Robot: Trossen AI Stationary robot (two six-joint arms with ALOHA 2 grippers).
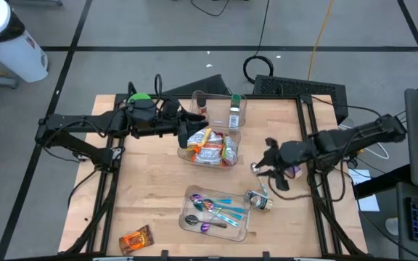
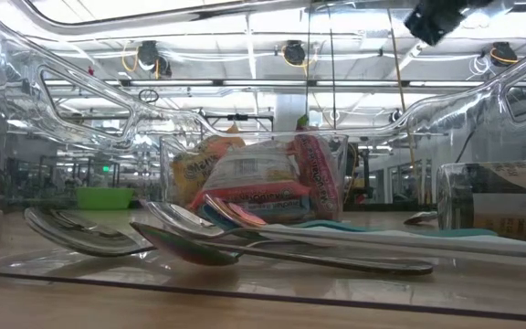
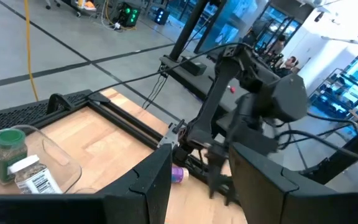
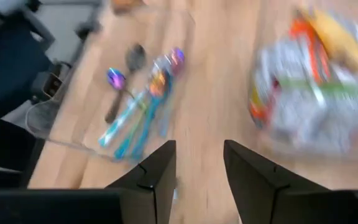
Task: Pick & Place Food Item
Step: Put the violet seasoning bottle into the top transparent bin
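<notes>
We see the right gripper (image 1: 261,164) hovering near the table's right edge, its two dark fingers (image 4: 157,171) set apart with bare wood between them and nothing held. The left gripper (image 1: 187,131) hangs over the far middle of the table, at the rim of the clear plastic bin of snack packets (image 1: 210,148); its fingers (image 3: 154,186) also stand parted and empty.

The light wooden table (image 1: 151,188) sits on a grey tiled floor crossed by dark lines, with cables trailing beyond the far edge.

The high view shows the orange foil-wrapped snack bar (image 1: 136,238), lying alone by the table's near left corner, well apart from both grippers. The low view instead looks through the clear tray of spoons (image 2: 217,239) to the packets behind. The left wrist view shows the green-capped spice jar (image 3: 8,152) in a clear container at the far edge.

A small can (image 1: 260,200) lies near the right gripper.
</notes>
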